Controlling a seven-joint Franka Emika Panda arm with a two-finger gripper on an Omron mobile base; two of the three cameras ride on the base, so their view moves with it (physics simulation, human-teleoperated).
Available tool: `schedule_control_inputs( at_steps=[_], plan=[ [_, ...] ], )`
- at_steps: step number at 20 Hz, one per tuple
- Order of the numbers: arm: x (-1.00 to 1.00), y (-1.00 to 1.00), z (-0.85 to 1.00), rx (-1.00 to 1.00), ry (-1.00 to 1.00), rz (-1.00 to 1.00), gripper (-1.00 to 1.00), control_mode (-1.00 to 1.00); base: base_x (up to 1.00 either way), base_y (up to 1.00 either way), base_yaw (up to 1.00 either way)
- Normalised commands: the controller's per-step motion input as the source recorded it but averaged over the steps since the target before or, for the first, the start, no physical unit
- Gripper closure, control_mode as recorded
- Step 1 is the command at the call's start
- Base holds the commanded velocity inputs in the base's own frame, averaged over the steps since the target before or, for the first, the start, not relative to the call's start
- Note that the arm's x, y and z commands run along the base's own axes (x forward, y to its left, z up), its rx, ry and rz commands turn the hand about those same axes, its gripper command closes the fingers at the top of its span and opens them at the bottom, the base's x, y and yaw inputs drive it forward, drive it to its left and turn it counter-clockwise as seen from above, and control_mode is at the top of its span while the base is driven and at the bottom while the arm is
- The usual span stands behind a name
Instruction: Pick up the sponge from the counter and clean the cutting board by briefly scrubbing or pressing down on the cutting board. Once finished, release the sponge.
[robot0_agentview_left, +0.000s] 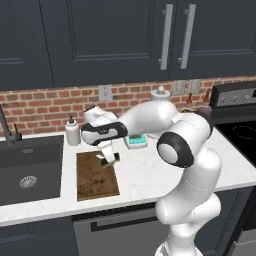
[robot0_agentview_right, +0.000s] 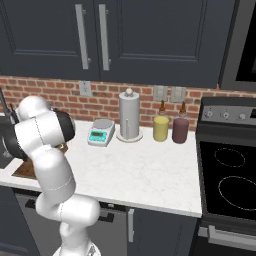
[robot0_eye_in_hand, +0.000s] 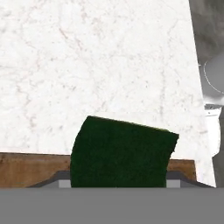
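My gripper (robot0_agentview_left: 109, 159) is shut on the sponge (robot0_agentview_left: 111, 160) and points down at the far right corner of the cutting board (robot0_agentview_left: 95, 175). The dark brown board lies on the white counter (robot0_agentview_left: 150, 170), just right of the sink. In the hand view the sponge's dark green face (robot0_eye_in_hand: 122, 151) sits between my fingers, over the edge where the board (robot0_eye_in_hand: 26, 168) meets the marble counter (robot0_eye_in_hand: 87, 57). I cannot tell whether the sponge touches the board. My arm hides most of the board (robot0_agentview_right: 24, 170) in the right base view.
A dark sink (robot0_agentview_left: 30, 170) with a faucet (robot0_agentview_left: 7, 127) lies left of the board, and a soap dispenser (robot0_agentview_left: 73, 131) stands behind. A white scale (robot0_agentview_right: 100, 132), paper towel holder (robot0_agentview_right: 129, 116) and two bottles (robot0_agentview_right: 160, 127) line the brick wall. The black stove (robot0_agentview_right: 230, 170) is far right.
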Motion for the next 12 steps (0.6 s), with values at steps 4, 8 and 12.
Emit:
schedule_control_inputs(
  at_steps=[4, 8, 12],
  plan=[
    [0.25, 0.44, -0.01, -0.08, -0.15, -0.2, 1.0, -1.0, 0.0, 0.0, 0.0],
    [0.13, 0.36, -0.04, -0.04, -0.21, -0.14, 1.0, -1.0, 0.0, 0.0, 0.0],
    [0.0, 0.41, -0.17, 0.0, -0.28, -0.11, 1.0, -1.0, 0.0, 0.0, 0.0]
  ],
)
